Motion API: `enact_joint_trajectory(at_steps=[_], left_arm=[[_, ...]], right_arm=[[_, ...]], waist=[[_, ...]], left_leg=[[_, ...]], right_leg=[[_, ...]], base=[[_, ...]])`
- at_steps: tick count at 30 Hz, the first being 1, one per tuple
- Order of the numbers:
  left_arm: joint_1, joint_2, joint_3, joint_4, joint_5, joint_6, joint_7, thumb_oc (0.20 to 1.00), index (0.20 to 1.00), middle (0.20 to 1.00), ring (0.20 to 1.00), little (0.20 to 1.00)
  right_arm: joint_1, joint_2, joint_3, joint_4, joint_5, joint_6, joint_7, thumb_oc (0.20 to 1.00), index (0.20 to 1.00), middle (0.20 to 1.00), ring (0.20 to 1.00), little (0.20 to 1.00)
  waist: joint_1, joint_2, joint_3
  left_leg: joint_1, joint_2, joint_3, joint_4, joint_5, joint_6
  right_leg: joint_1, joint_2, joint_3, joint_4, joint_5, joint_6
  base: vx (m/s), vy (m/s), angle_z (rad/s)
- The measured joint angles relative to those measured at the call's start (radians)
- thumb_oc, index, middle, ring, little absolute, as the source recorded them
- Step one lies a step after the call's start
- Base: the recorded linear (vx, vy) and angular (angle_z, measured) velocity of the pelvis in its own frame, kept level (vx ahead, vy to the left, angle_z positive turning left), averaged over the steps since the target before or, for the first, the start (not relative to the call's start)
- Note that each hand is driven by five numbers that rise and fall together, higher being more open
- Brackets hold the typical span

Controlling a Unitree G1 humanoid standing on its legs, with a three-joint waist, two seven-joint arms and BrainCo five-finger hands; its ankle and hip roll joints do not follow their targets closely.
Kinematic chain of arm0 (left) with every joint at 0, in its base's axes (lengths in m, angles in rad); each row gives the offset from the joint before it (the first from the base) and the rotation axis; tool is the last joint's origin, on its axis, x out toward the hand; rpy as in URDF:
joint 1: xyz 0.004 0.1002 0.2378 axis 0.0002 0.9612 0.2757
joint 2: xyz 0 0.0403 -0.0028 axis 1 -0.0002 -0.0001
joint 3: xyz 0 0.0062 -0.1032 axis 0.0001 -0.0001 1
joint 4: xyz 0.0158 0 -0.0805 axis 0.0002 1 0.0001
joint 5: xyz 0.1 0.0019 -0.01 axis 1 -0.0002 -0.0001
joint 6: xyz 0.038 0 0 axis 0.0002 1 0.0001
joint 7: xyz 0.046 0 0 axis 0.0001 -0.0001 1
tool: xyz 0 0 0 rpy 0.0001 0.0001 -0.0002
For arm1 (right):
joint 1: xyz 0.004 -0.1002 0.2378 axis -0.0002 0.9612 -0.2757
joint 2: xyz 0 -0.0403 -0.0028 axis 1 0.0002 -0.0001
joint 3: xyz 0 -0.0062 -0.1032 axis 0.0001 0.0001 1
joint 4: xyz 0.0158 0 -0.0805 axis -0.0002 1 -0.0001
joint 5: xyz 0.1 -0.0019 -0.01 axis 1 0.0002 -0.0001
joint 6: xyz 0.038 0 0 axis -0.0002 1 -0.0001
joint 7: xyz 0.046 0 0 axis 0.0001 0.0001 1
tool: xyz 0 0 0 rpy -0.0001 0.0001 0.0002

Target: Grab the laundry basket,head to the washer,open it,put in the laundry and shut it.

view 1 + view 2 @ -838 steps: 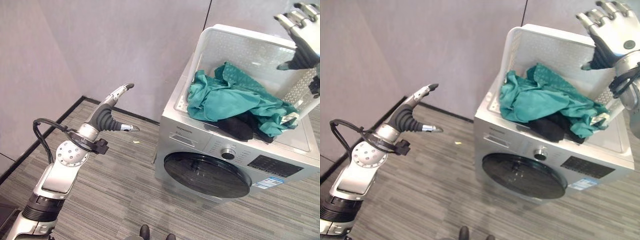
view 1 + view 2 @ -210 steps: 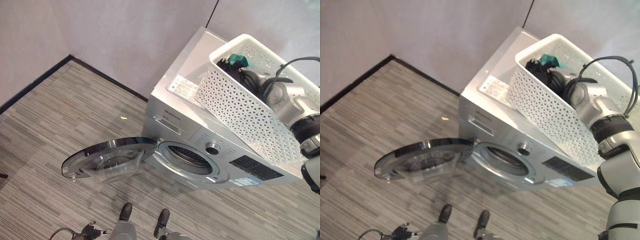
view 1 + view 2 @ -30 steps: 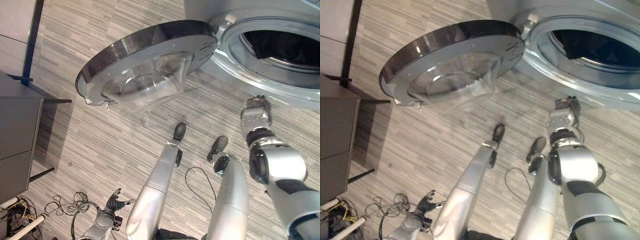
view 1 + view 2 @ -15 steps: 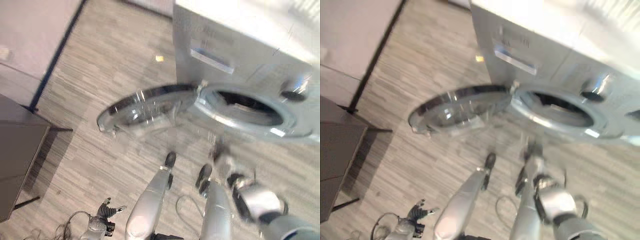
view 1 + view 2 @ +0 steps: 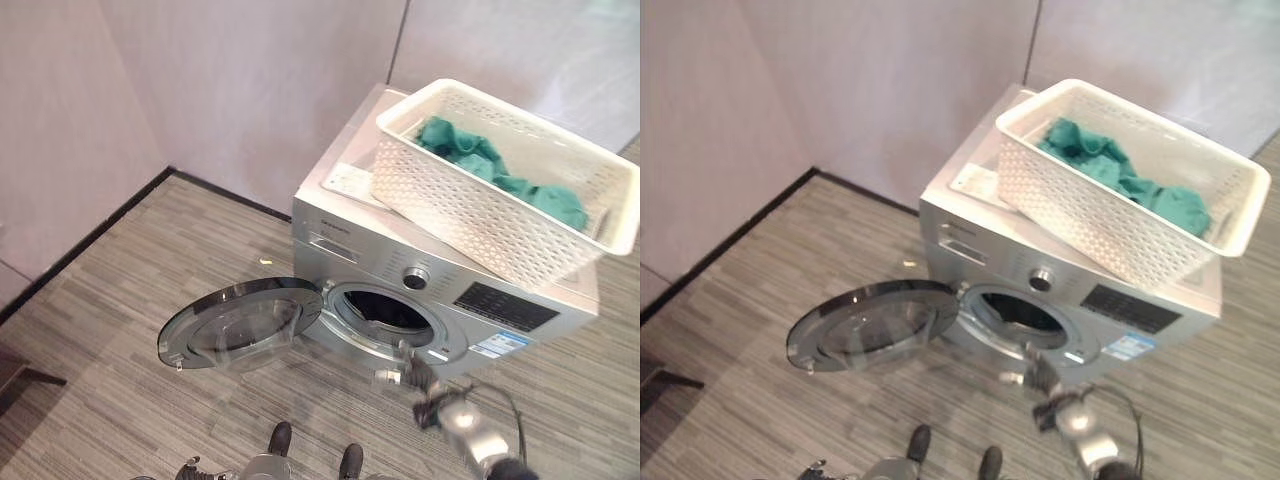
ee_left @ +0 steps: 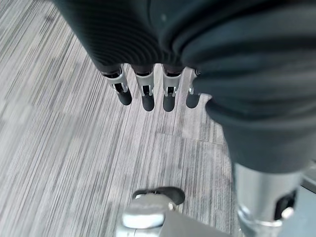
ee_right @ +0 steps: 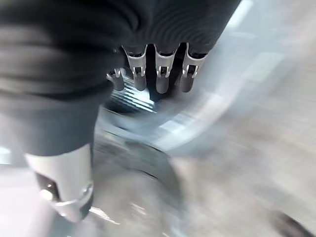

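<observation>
Basket [image 5: 500,205]: white, on top of the washer [image 5: 395,265] — teal laundry [image 5: 1120,170] lies inside.
Washer door [image 5: 240,322]: swung wide open over the floor [image 5: 110,330], drum mouth uncovered.
Right hand [image 5: 415,378]: low, just in front of the drum opening — fingers [image 7: 160,74] relaxed, holding nothing.
Left hand [image 6: 197,49]: down over the floor, fingers [image 6: 145,94] straight, holding nothing.
Surroundings: plain wall [image 5: 250,90] behind the washer.

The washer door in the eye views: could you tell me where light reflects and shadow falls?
Left eye view: pale reflections streak the washer door glass, and a soft shadow lies on the floor beneath it. Right eye view: the drum opening is dark inside.
</observation>
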Motion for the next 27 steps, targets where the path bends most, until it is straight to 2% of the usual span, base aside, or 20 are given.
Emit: enact_joint_trajectory(at_steps=[2, 3, 5, 6, 7, 9, 10, 12, 14, 16, 17, 20, 21, 22, 24, 25, 26, 27], left_arm=[[0.045, -0.008, -0.001, 0.002, 0.029, 0.002, -0.004, 1.0, 1.0, 1.0, 1.0, 1.0], [0.059, -0.008, 0.0, 0.0, 0.03, 0.002, -0.005, 1.0, 1.0, 1.0, 1.0, 1.0], [0.067, -0.017, 0.018, 0.0, 0.049, 0.002, -0.017, 1.0, 1.0, 1.0, 1.0, 1.0], [0.081, -0.017, 0.018, 0.002, 0.062, 0.001, -0.023, 1.0, 1.0, 1.0, 1.0, 1.0], [0.082, -0.018, 0.019, 0.0, 0.07, 0.003, -0.033, 1.0, 1.0, 1.0, 1.0, 1.0], [0.084, -0.042, 0.03, -0.002, 0.075, 0.0, -0.037, 1.0, 1.0, 1.0, 1.0, 1.0], [0.083, -0.043, 0.03, -0.001, 0.075, 0.0, -0.037, 1.0, 1.0, 1.0, 1.0, 1.0], [0.075, -0.054, 0.04, -0.003, 0.078, 0.001, -0.054, 1.0, 1.0, 1.0, 1.0, 1.0], [0.073, -0.059, 0.039, -0.011, 0.078, -0.008, -0.07, 1.0, 1.0, 1.0, 1.0, 1.0], [0.066, -0.066, 0.039, -0.012, 0.079, -0.015, -0.079, 1.0, 1.0, 1.0, 1.0, 1.0], [0.064, -0.077, 0.04, -0.001, 0.078, -0.016, -0.08, 1.0, 1.0, 1.0, 1.0, 1.0], [0.056, -0.076, 0.036, 0.001, 0.082, -0.021, -0.08, 1.0, 1.0, 1.0, 1.0, 1.0], [0.054, -0.073, 0.037, 0.001, 0.089, -0.022, -0.08, 1.0, 1.0, 1.0, 1.0, 1.0], [0.063, -0.066, 0.033, -0.006, 0.095, -0.023, -0.079, 1.0, 1.0, 1.0, 1.0, 1.0], [0.062, -0.025, -0.023, -0.007, 0.102, -0.026, -0.08, 1.0, 1.0, 1.0, 1.0, 1.0], [0.051, 0.006, -0.049, -0.004, 0.103, -0.024, -0.082, 1.0, 1.0, 1.0, 1.0, 1.0], [0.038, 0.037, -0.048, 0.005, 0.105, -0.015, -0.094, 1.0, 1.0, 1.0, 1.0, 1.0], [0.048, 0.049, -0.034, 0.021, 0.102, -0.003, -0.094, 1.0, 1.0, 1.0, 1.0, 1.0]], right_arm=[[0.016, -0.088, -0.082, -0.085, -0.043, -0.011, 0.013, 1.0, 1.0, 1.0, 1.0, 1.0], [0.018, -0.121, -0.134, -0.091, -0.051, -0.018, 0.01, 1.0, 1.0, 1.0, 1.0, 1.0], [0.093, -0.218, -0.231, -0.257, -0.12, -0.001, 0.014, 1.0, 1.0, 1.0, 1.0, 1.0], [0.093, -0.243, -0.258, -0.278, -0.13, -0.029, 0.012, 1.0, 1.0, 1.0, 1.0, 1.0], [0.1, -0.243, -0.307, -0.292, -0.139, -0.03, 0.015, 1.0, 1.0, 1.0, 1.0, 1.0], [0.183, -0.272, -0.388, -0.407, -0.143, -0.034, 0.017, 1.0, 1.0, 1.0, 1.0, 1.0], [0.183, -0.272, -0.389, -0.409, -0.143, -0.034, 0.017, 1.0, 1.0, 1.0, 1.0, 1.0], [0.287, -0.369, -0.521, -0.535, -0.138, -0.04, 0.049, 1.0, 1.0, 1.0, 1.0, 1.0], [0.306, -0.377, -0.643, -0.586, -0.109, -0.06, 0.059, 1.0, 1.0, 1.0, 1.0, 1.0], [0.287, -0.392, -0.678, -0.596, -0.081, -0.064, 0.061, 1.0, 1.0, 1.0, 1.0, 1.0], [0.231, -0.423, -0.763, -0.641, -0.062, -0.089, 0.054, 1.0, 1.0, 1.0, 1.0, 1.0], [-0.047, -0.451, -0.791, -0.635, -0.08, -0.109, -0.043, 1.0, 1.0, 1.0, 1.0, 1.0], [-0.097, -0.551, -0.782, -0.601, -0.145, -0.12, -0.098, 1.0, 1.0, 1.0, 1.0, 1.0], [-0.187, -0.708, -0.7, -0.505, -0.212, -0.126, -0.106, 1.0, 1.0, 1.0, 1.0, 1.0], [-0.373, -0.895, -0.498, -0.254, -0.265, -0.114, -0.12, 1.0, 1.0, 1.0, 1.0, 1.0], [-0.518, -0.962, -0.326, -0.09, -0.322, -0.09, -0.12, 1.0, 1.0, 1.0, 1.0, 1.0], [-0.654, -0.999, -0.131, 0.04, -0.372, -0.036, -0.117, 1.0, 1.0, 1.0, 1.0, 1.0], [-0.65, -0.969, -0.123, 0.002, -0.386, -0.033, -0.117, 1.0, 1.0, 1.0, 1.0, 1.0]], waist=[[-0.012, 0.025, -0.028], [-0.024, 0.024, -0.051], [-0.033, 0.046, -0.061], [-0.052, 0.043, -0.069], [-0.071, 0.044, -0.076], [-0.084, 0.054, -0.079], [-0.085, 0.055, -0.079], [-0.126, 0.068, -0.077], [-0.143, 0.077, -0.088], [-0.155, 0.077, -0.089], [-0.156, 0.082, -0.096], [-0.128, 0.073, -0.103], [-0.1, 0.06, -0.111], [-0.074, 0.043, -0.115], [-0.03, -0.005, -0.123], [-0.016, -0.041, -0.115], [0.001, -0.081, -0.107], [0.001, -0.106, -0.099]], left_leg=[[0.056, -0.003, 0.016, -0.029, -0.003, 0.005], [0.059, -0.004, 0.021, -0.029, -0.008, 0.012], [0.077, -0.009, 0.028, -0.031, -0.013, 0.02], [0.083, -0.008, 0.032, -0.029, -0.013, 0.02], [0.097, -0.005, 0.055, -0.027, -0.017, 0.025], [0.1, -0.004, 0.076, -0.028, -0.019, 0.034], [0.1, -0.004, 0.076, -0.028, -0.019, 0.034], [0.116, -0.008, 0.084, -0.033, -0.026, 0.04], [0.122, -0.009, 0.086, -0.034, -0.035, 0.04], [0.123, -0.008, 0.091, -0.034, -0.036, 0.04], [0.123, -0.008, 0.092, -0.034, -0.038, 0.043], [0.126, -0.008, 0.105, -0.034, -0.038, 0.042], [0.13, -0.011, 0.104, -0.033, -0.038, 0.042], [0.125, -0.015, 0.106, -0.031, -0.038, 0.042], [0.109, -0.015, 0.105, -0.029, -0.038, 0.043], [0.101, -0.015, 0.105, -0.029, -0.038, 0.044], [0.089, -0.013, 0.105, -0.028, -0.034, 0.046], [0.083, -0.016, 0.105, -0.027, -0.031, 0.047]], right_leg=[[0.039, -0.005, 0.015, -0.011, -0.005, 0.004], [0.041, -0.007, 0.018, -0.011, -0.009, 0.003], [0.054, -0.011, 0.024, -0.011, -0.008, 0.009], [0.055, -0.01, 0.034, -0.011, -0.009, 0.01], [0.057, -0.007, 0.056, -0.011, -0.009, 0.009], [0.055, -0.008, 0.076, -0.011, -0.006, 0.011], [0.055, -0.008, 0.076, -0.011, -0.006, 0.011], [0.071, -0.013, 0.088, -0.011, -0.005, 0.015], [0.076, -0.013, 0.09, -0.011, -0.01, 0.02], [0.074, -0.013, 0.095, -0.011, -0.01, 0.021], [0.073, -0.013, 0.096, -0.011, -0.01, 0.022], [0.07, -0.014, 0.104, -0.011, -0.006, 0.029], [0.07, -0.016, 0.103, -0.011, -0.007, 0.03], [0.067, -0.02, 0.1, -0.008, -0.007, 0.034], [0.053, -0.022, 0.101, -0.004, -0.004, 0.039], [0.051, -0.022, 0.097, -0.004, -0.004, 0.04], [0.033, -0.02, 0.099, -0.009, -0.002, 0.043], [0.028, -0.023, 0.099, -0.009, -0.003, 0.043]], base=[[0.07, 0.031, -0.22], [0.04, 0.033, -0.13], [0.01, 0.037, -0.12], [0.01, 0.042, -0.3], [0.03, 0.049, -0.33], [0.04, 0.036, -0.33], [0.03, 0.025, -0.31], [0.04, 0.029, -0.15], [0.03, 0.031, -0.04], [0.05, 0.05, -0.05], [0.05, 0.055, -0.1], [0.02, 0.042, -0.07], [0.0, 0.0, 0.0], [-0.01, 0.025, 0.05], [0.0, 0.011, -0.03], [0.0, 0.003, 0.03], [-0.05, -0.007, 0.08], [-0.08, -0.029, -0.03]])
